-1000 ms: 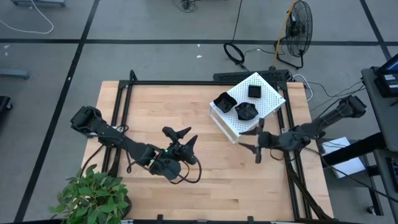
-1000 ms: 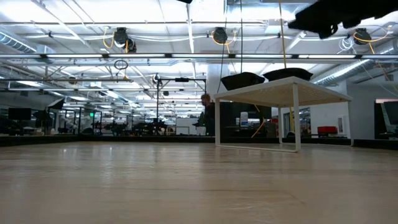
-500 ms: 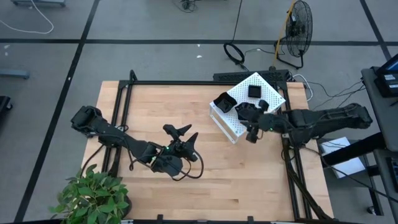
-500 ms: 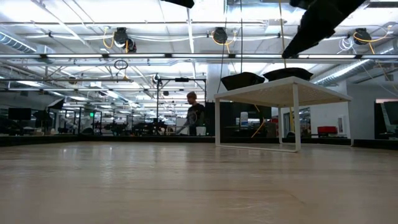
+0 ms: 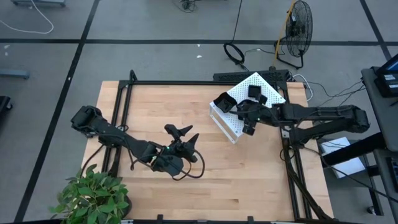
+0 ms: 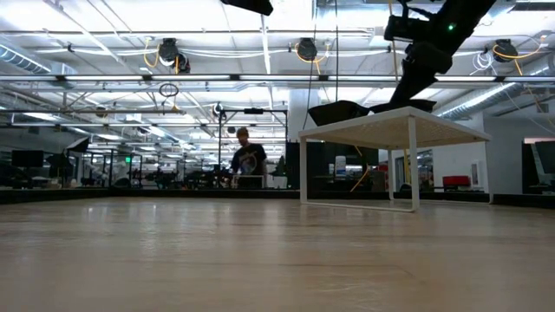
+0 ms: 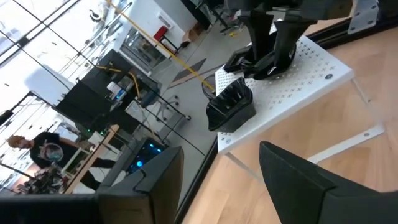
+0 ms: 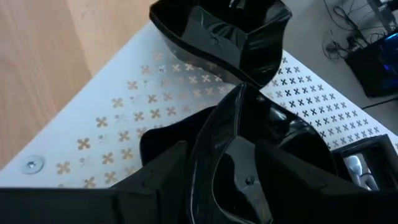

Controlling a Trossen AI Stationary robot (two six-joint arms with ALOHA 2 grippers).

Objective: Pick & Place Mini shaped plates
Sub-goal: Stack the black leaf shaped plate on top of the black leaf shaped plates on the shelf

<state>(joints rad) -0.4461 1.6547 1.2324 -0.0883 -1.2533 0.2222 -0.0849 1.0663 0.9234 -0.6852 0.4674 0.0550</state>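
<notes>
Right claw [image 5: 246,116] advanced — straddling wavy plate [image 8: 261,155] rim

The wooden table [image 5: 155,112] is bare across most of its near and middle boards, so passage there is wide; the only bulk on that side is the left arm, its gripper [image 5: 181,140] parked high over the centre-front. The far right corner is crowded: the white box [image 5: 231,124] stands raised on legs, with open space beneath its top, and plates [image 5: 223,103] sit close together on it. The right gripper [image 5: 247,112] hangs directly over those plates, blocking a straight descent. A plant [image 5: 93,196] fills the near left corner
</notes>
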